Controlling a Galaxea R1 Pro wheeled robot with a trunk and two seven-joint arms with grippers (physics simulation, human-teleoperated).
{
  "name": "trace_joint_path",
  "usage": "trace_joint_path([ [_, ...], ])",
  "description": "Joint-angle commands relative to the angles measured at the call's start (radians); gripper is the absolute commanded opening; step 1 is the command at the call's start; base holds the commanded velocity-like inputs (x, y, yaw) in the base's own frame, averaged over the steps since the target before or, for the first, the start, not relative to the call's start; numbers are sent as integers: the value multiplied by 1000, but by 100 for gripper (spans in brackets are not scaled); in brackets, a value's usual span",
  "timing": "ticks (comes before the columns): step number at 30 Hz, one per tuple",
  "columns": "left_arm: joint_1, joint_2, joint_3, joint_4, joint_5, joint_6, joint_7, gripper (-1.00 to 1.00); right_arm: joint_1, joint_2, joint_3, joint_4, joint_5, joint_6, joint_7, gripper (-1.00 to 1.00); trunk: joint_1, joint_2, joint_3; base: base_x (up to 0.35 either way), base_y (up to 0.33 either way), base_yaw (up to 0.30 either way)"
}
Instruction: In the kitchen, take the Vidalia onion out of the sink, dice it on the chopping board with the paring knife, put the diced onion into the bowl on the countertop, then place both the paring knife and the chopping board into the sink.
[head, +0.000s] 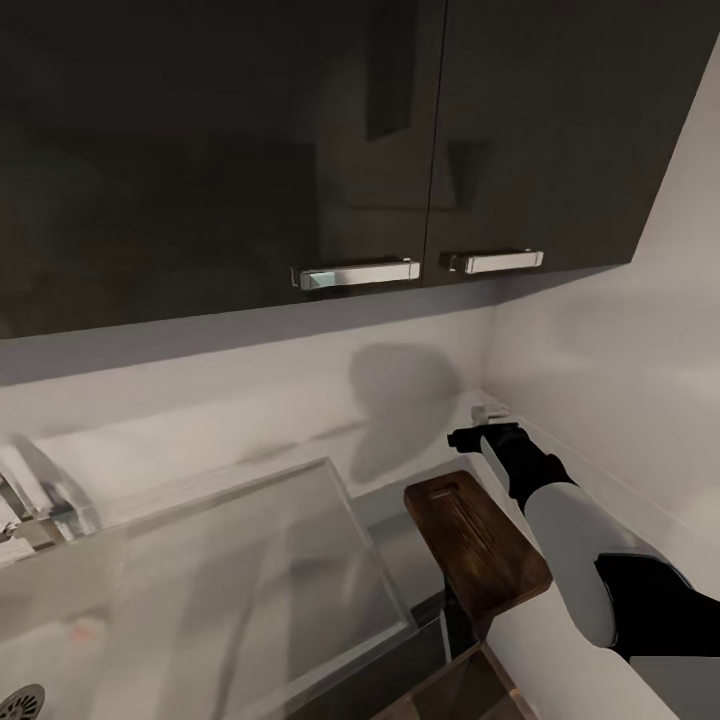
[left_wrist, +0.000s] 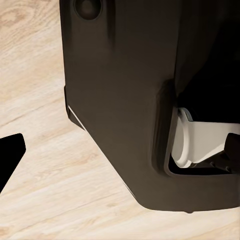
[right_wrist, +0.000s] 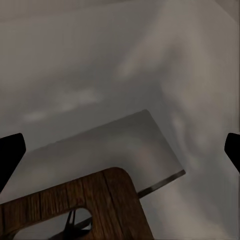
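Cabinets of dark glossy finish, with two chrome bar handles, hang across the top of the head view, above a pale wall. Below them the sink spreads over the lower left — a grey steel basin with its drain at the bottom corner and part of the chrome tap at the far left. The chopping board, dark brown with visible grain, lies just right of the sink on the countertop; its long axis runs from the near right to the far left, with the handle-slot end pointing away toward the wall. The right arm reaches over the counter beside the board, and the right gripper hovers past the board's far end; whether its fingers are apart or together cannot be told here.

In the left wrist view, both dark fingertips of the left gripper show at opposite edges, over a pale wooden floor and the robot's dark base. They are spread wide.

In the right wrist view, both dark fingertips sit at opposite edges — spread wide, holding nothing. Between them lies the board's rounded slot end, with the grey countertop beyond.
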Motion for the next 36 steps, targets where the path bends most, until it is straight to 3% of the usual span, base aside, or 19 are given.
trace_joint_path([
  [1,0,0,0,0,2,-3,0,100,-1,0,-4,-1,9,5,3,100,1,-2,-2,0,0,0],
  [26,0,0,0,16,2,-3,0,100,-1,0,-3,-1,9,7,3,100,1,-2,-2,0,0,0],
  [36,0,-1,-1,16,2,-3,0,100,-1,0,-3,42,7,93,3,100,1,-2,-2,0,0,0],
])
